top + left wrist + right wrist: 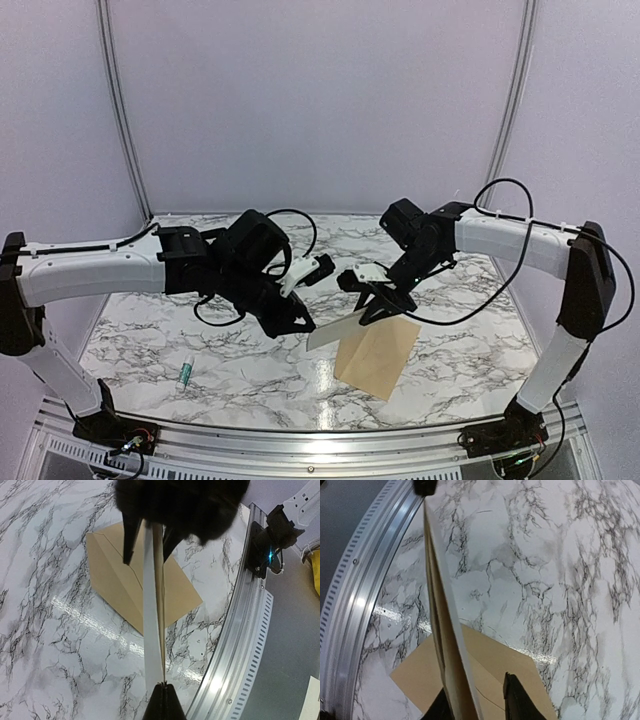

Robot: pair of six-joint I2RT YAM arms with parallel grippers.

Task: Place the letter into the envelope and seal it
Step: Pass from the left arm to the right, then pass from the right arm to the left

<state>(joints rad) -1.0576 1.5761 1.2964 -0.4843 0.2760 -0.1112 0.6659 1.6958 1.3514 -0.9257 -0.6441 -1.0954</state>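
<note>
Letter held on edge between both grippers, over the envelope.

On the marble table (230, 360) the envelope (380, 358) is laid flat near the front rail with its diagonal folds facing up, presumably so that its mouth can be reached; the letter (335, 335) is held in the air just above it, stretched on edge between the arms, probably to be kept taut for aiming at the opening; one end is pinched by the tightly closed left gripper (161, 690); the other end is straddled by the right gripper (479, 695), whose fingers are parted with a gap seen beside the sheet, so no firm grip is judged there; a small tube (185, 373), perhaps glue, is left well apart at the left; no writing can be read anywhere.
</note>
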